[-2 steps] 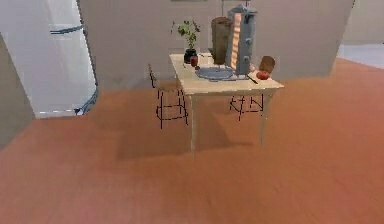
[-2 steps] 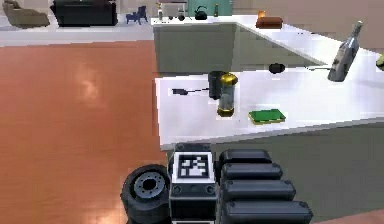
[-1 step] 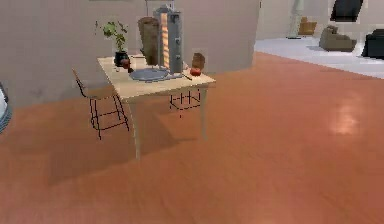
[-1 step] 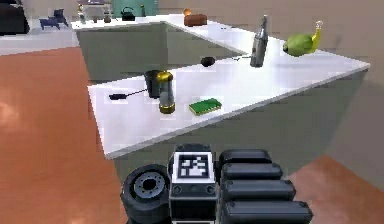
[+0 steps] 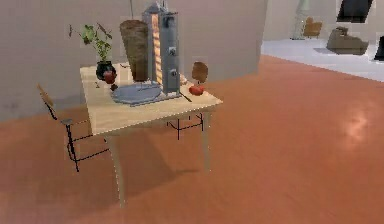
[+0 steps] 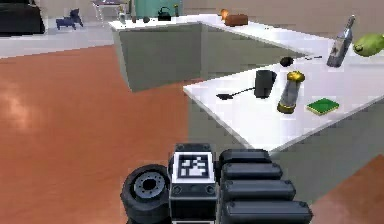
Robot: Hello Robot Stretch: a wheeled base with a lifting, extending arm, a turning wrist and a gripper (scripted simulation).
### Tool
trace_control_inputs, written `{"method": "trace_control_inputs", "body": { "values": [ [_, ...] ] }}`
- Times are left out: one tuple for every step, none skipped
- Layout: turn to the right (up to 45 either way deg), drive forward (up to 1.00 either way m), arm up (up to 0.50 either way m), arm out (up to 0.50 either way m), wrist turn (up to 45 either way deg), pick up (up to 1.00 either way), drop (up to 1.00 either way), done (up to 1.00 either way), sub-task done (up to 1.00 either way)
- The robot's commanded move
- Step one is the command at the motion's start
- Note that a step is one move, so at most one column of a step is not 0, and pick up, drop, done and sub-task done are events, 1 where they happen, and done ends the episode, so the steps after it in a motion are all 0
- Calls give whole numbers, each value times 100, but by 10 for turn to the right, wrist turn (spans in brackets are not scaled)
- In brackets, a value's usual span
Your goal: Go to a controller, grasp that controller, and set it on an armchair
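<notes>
At the arm side view's bottom edge the arm's dark stacked segments lie drawn in, with one white marked square on top. Left of the square sits a dark round body, which I take for the gripper. Its far end cannot be made out, so I cannot tell whether it holds anything. In the forward view's far right room stands a brown upholstered seat, perhaps an armchair. No shape here reads clearly as a controller.
A wooden table ahead carries a potted plant, a tall grey appliance and a red apple; a chair stands beside it. A white L-shaped counter holds a dark cup, bottle and green sponge. Orange floor lies open.
</notes>
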Motion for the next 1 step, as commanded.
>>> {"method": "trace_control_inputs", "body": {
  "values": [
    [300,0,0,0,0,0,0,0,0]
  ]
}}
